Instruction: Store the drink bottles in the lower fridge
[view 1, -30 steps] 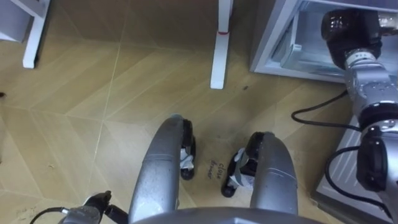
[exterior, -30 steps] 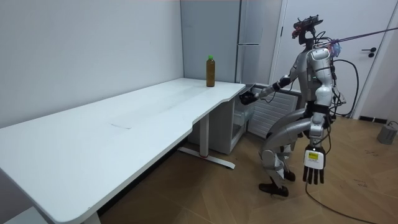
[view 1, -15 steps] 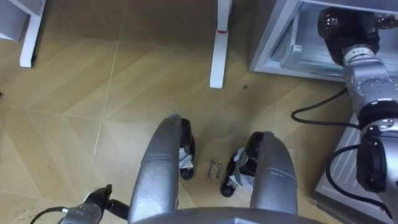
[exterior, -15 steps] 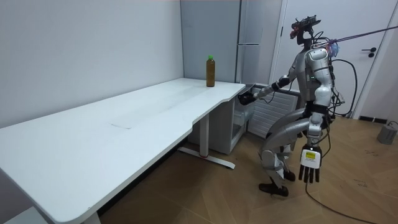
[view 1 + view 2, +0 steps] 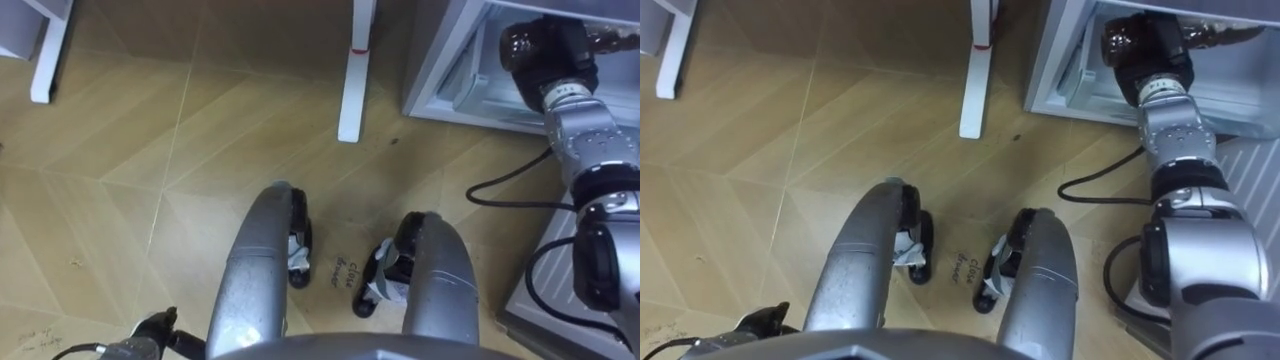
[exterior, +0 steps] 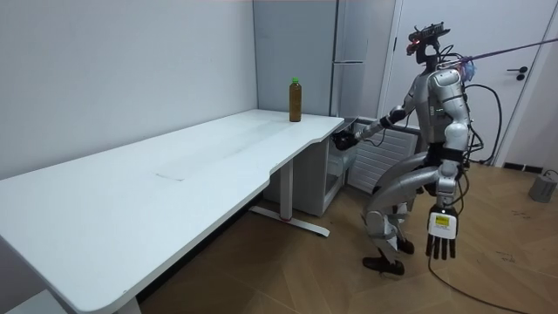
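1. The right hand [image 5: 540,50] has edged a little further left across the open fridge [image 5: 430,70] mouth, while the robot stays crouched before it.
2. Its back faces the camera, so I cannot tell how its fingers are set. A brown shape [image 5: 1225,35] just beside it may be a drink, though this is unclear.
3. The left hand [image 6: 440,235] hangs by the leg, fingers straight and relaxed.
4. One bottle [image 6: 296,98] stands upright on the tabletop [image 6: 174,166], close to the fridge but not in it. The task therefore looks unfinished.
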